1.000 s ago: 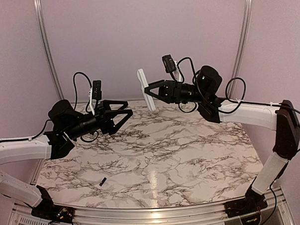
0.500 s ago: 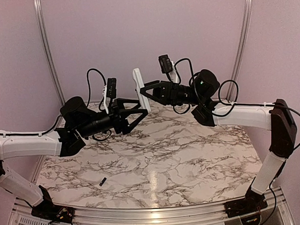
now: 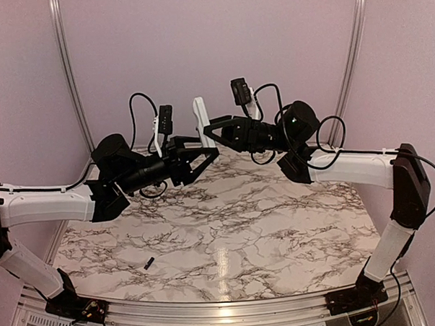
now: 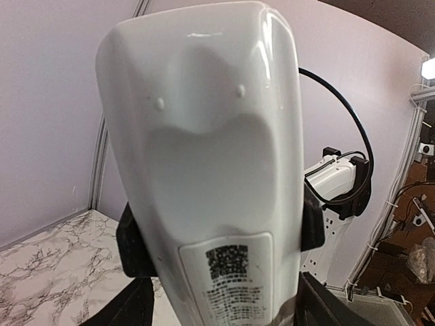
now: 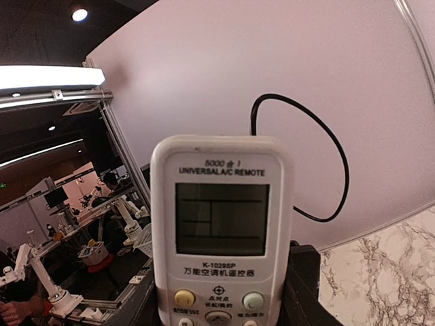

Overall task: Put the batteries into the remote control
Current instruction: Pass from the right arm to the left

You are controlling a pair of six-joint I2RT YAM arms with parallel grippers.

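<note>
I take this for the opening step: my right jaws are clamped on the remote control, holding it upright in the air, screen toward my right wrist, while my left jaws stand apart either side of its labelled back. Next, I judge, the left must close squarely and take the remote over before the right lets go. Plain pinkish walls surround a marbled bench, with one blackish battery near its front-left edge; the other I cannot find.
</note>
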